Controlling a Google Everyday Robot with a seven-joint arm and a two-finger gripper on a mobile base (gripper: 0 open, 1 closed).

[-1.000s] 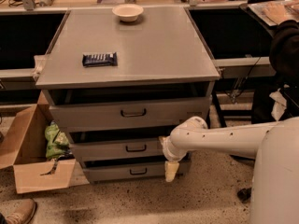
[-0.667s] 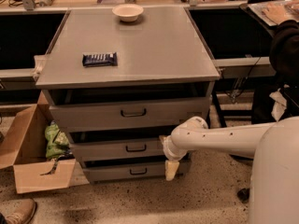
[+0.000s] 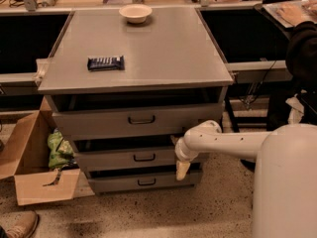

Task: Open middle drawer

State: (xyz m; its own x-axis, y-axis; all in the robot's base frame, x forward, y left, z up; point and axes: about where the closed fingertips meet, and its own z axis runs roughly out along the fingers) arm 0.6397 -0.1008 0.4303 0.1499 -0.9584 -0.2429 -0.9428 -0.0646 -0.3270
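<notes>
ARM AT THE DRAWERS: The robot's white body (image 3: 285,182) fills the lower right of the frame, facing a grey cabinet (image 3: 163,53) that takes up the centre. Its arm (image 3: 228,142) reaches left across the cabinet's right side. Over the past second the arm has shifted slightly (drawers and tabletop clutter all sit where they were), so the task looks no further along.

The middle drawer (image 3: 114,160) lies in the lower centre, between the taller top drawer (image 3: 99,123) and the shallow bottom drawer (image 3: 119,183). A dark gap shows above its front, though how far out it stands cannot be told. A cardboard box (image 3: 29,182) sits open on the floor at lower left.

The gripper (image 3: 182,170) hangs pointing down at the right end of the middle drawer's front, its tip reaching down before the bottom drawer. It is wide open. It is apart from the drawer's small dark handle (image 3: 144,157), which sits to its left at the centre of the front. That handle appears untouched, so the reach to it is likely the step in hand.

A pale bowl (image 3: 135,13) and a dark wrapped bar (image 3: 105,62) rest on the cabinet top.
</notes>
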